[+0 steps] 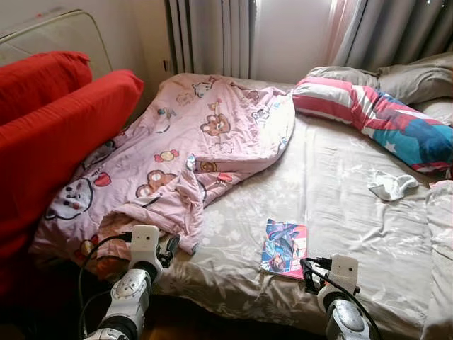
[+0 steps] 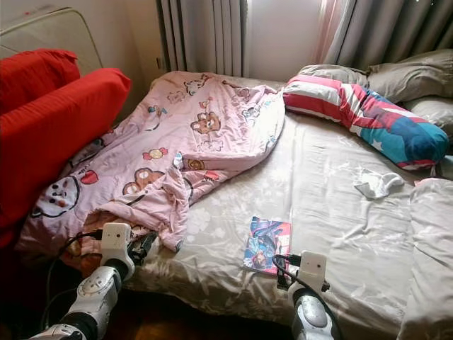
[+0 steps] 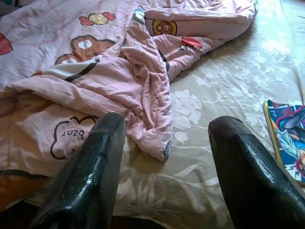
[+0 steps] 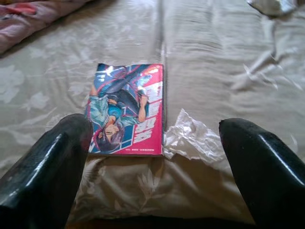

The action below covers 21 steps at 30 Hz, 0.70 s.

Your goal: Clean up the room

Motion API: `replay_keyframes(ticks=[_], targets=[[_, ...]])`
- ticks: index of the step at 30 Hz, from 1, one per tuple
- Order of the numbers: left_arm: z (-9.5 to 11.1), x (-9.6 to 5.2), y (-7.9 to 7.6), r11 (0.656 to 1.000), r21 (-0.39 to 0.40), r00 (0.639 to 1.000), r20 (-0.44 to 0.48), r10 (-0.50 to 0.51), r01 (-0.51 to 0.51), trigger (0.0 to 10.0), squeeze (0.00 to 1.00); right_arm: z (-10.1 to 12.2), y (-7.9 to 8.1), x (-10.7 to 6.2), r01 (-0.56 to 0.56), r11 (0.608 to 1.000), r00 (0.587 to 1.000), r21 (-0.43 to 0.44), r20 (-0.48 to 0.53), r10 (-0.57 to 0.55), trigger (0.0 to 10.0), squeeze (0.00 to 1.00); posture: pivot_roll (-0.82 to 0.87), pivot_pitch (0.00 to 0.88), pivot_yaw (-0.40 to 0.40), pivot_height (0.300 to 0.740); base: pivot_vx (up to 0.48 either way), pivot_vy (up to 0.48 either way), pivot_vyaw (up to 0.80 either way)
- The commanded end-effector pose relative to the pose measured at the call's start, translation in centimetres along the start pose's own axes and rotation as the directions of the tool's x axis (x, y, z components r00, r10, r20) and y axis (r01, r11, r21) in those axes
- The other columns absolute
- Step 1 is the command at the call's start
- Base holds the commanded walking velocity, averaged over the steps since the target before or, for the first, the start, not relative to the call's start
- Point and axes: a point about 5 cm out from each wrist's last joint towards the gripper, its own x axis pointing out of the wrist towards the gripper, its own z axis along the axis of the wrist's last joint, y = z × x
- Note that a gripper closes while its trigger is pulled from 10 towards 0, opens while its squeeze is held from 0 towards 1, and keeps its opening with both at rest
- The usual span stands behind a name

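A rumpled pink cartoon blanket (image 1: 191, 142) covers the left half of the bed (image 1: 340, 205), one corner folded near the front edge. A colourful comic book (image 1: 284, 247) lies flat on the beige sheet by the front edge, with a crumpled clear wrapper (image 4: 193, 138) beside it. A small white cloth (image 1: 391, 186) lies further right. My left gripper (image 3: 164, 126) is open, just in front of the blanket's folded corner (image 3: 152, 138). My right gripper (image 4: 157, 126) is open too, a short way before the comic book (image 4: 126, 109), touching nothing.
Big red cushions (image 1: 56, 120) rise along the bed's left side. A striped pillow (image 1: 375, 113) and grey pillows (image 1: 410, 78) lie at the head, with curtains (image 1: 212, 35) behind. Another folded cover (image 1: 440, 234) sits at the right edge.
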Motion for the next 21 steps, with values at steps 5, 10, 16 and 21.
replay_keyframes(ticks=[5, 10, 16, 21], targets=[[1.0, 0.5, -0.6, 1.000, -0.004, 0.999, 0.041, -0.008, 0.008, 10.0, 0.00, 0.3, -0.1, 0.1, -0.009, 1.000, 1.000, -0.025, 0.009, 0.009, 10.0, 0.00, -0.01, 0.000, -0.058, 0.740, 0.000, 0.000, 0.00], [1.1, 0.5, -0.6, 1.000, -0.005, 0.999, 0.047, -0.006, 0.007, 10.0, 0.00, 0.8, -0.1, 0.0, -0.005, 1.000, 0.997, -0.012, 0.072, 0.006, 10.0, 0.00, -0.01, 0.000, -0.060, 0.740, 0.000, 0.000, 0.00], [1.5, 0.7, -0.4, 1.000, -0.003, 0.998, 0.061, -0.006, 0.006, 10.0, 0.00, 2.1, -0.2, 0.1, 0.042, 0.996, 0.986, -0.080, 0.166, -0.028, 10.0, 0.00, 0.00, 0.000, -0.057, 0.740, 0.000, 0.000, 0.00], [1.8, 0.9, -0.4, 1.000, -0.004, 0.998, 0.067, -0.006, 0.006, 10.0, 0.00, 10.9, 0.7, 1.7, 0.039, 0.993, 0.882, -0.107, 0.472, 0.016, 10.0, 0.00, -0.01, 0.000, -0.052, 0.740, 0.000, 0.000, 0.00]])
